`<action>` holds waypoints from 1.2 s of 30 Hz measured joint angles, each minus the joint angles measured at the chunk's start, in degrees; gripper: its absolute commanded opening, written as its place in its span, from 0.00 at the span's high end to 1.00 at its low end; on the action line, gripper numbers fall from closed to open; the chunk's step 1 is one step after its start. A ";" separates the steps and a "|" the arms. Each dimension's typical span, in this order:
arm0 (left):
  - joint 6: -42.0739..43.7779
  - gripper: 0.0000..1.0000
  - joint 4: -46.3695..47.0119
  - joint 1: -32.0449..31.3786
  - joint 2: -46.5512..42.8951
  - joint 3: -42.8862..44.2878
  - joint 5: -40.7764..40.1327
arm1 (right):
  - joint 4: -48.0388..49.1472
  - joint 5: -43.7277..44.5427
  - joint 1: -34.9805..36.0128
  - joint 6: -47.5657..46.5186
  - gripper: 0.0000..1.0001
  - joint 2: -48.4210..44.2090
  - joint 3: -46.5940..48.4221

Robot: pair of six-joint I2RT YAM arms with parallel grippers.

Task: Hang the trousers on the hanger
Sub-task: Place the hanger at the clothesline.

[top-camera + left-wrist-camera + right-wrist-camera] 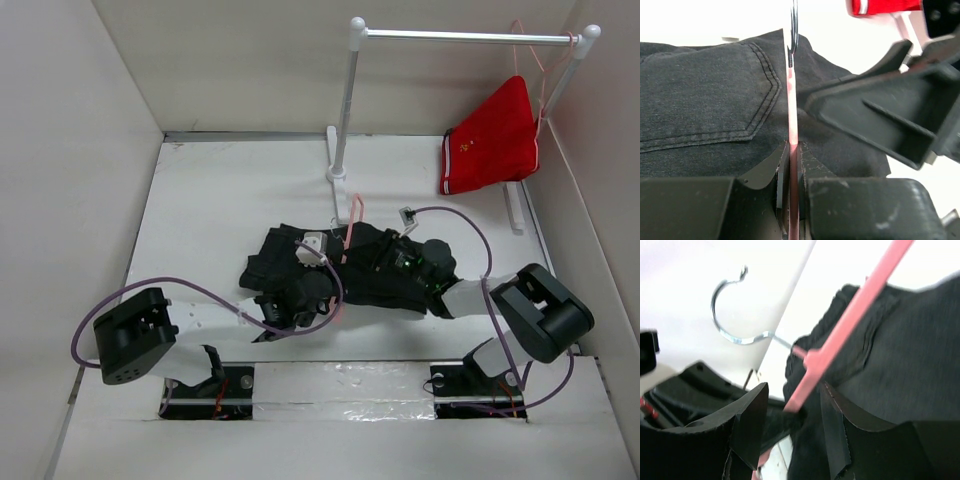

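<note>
Left gripper is clamping the hanger by its thin pink bar, apparently to steady it edge-up over the trousers, which are lying bunched just beneath and beyond the jaws. Right gripper is standing with jaws apart, the pink bar passing between them and dark denim just behind, judged ready to take the hanger over from the left. The metal hook is projecting ahead. Farther off, red shorts are hanging on the rack.
</note>
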 measured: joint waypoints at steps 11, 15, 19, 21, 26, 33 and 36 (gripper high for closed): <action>0.20 1.00 1.88 -0.37 -1.25 -0.44 2.23 | 1.36 0.66 1.33 1.38 0.49 1.18 0.70; 0.76 1.00 2.08 -0.37 -1.25 -0.46 2.25 | -0.55 1.44 3.63 1.44 0.54 1.86 1.79; 2.54 1.00 2.27 -0.39 -1.03 -0.44 1.66 | -1.29 3.50 4.63 1.55 0.56 1.90 2.14; 3.48 1.00 2.49 -0.39 -0.81 -0.42 1.62 | -1.92 4.13 4.72 1.55 0.64 1.88 2.19; 6.75 1.00 2.71 -0.44 -0.74 -0.31 2.21 | -2.73 4.26 4.48 3.17 0.85 1.46 2.25; 16.24 0.83 3.41 -0.31 -0.85 1.84 3.37 | 0.92 0.33 2.40 6.49 0.96 1.66 3.41; 19.67 0.75 3.58 -0.33 -1.90 2.78 3.43 | 3.58 -1.38 1.60 9.99 0.96 3.10 4.68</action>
